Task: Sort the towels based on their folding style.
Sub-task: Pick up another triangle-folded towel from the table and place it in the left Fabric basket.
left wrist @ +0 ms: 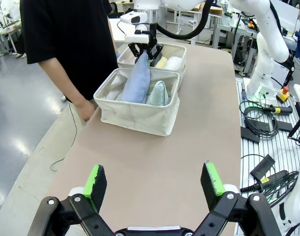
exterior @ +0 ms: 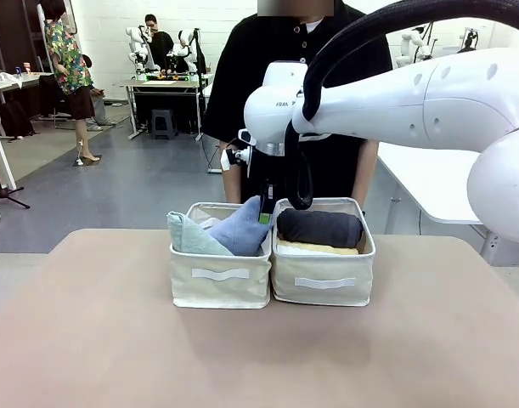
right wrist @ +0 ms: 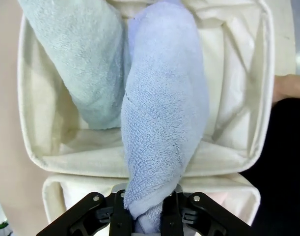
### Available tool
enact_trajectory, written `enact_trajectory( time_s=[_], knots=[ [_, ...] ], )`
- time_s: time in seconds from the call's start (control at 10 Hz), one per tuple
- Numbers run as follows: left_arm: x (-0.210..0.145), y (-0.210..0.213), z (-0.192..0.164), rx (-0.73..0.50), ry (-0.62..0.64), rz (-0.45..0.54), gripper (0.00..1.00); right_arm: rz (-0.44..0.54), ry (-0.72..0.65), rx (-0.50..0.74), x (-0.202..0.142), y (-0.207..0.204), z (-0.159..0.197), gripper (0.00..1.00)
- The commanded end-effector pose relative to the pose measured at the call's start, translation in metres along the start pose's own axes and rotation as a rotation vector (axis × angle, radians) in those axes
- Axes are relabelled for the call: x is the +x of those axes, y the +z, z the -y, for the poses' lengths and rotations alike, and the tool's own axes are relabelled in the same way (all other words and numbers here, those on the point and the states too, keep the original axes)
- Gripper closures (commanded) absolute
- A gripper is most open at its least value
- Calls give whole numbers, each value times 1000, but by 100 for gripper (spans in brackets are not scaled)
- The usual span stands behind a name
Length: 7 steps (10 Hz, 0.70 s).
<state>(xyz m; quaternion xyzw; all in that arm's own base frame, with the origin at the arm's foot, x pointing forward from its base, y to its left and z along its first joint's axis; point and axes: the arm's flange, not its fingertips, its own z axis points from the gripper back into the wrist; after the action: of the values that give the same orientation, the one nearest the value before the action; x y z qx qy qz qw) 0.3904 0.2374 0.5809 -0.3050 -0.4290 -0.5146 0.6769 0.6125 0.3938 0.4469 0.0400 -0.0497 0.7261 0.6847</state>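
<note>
So the right gripper (right wrist: 147, 219) is clamped tight on the narrow tip of the light blue cone towel (right wrist: 162, 113), which leans down into the left bin (exterior: 220, 285). The teal-green cone towel (right wrist: 83, 64) sits in that same bin, touching the blue one along its side. Not much free space around them: the bin walls are close on every side, with a bit of bare bin floor showing in the corners.

The right bin (exterior: 324, 287) is pushed right up against the left one, rims touching. In it the dark grey rolled towel (exterior: 319, 227) lies on top, with a yellow roll (exterior: 320, 248) peeking out underneath. From the left wrist view a yellow roll and a white roll (left wrist: 173, 63) show side by side in that bin.

The left gripper (left wrist: 154, 184) hangs over the near part of the tabletop (exterior: 259, 357) with its fingers wide apart, holding nothing. Loads of open tabletop on the robot's side of the bins. A person's hand (left wrist: 86, 109) rests at the far tabletop edge, just beside the left bin.
</note>
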Motion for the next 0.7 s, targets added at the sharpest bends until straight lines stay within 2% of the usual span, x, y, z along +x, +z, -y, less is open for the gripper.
enact_trajectory(
  time_s=[0.0, 0.3, 0.4, 0.5, 0.6],
  knots=[
    [0, 1, 0, 7, -18, 20, 0, -15, -3, 9, 6, -4, 10, 84],
    [0, 1, 0, 7, -18, 20, 0, -1, 26, 12, 11, -11, 9, 84],
    [0, 1, 0, 7, -18, 20, 0, 4, 37, 9, 11, -11, 9, 24],
    [0, 1, 0, 7, -18, 20, 0, 5, 35, 7, 12, -11, 9, 24],
    [0, 1, 0, 7, -18, 20, 0, 4, 35, 6, 12, -11, 10, 0]
  ],
)
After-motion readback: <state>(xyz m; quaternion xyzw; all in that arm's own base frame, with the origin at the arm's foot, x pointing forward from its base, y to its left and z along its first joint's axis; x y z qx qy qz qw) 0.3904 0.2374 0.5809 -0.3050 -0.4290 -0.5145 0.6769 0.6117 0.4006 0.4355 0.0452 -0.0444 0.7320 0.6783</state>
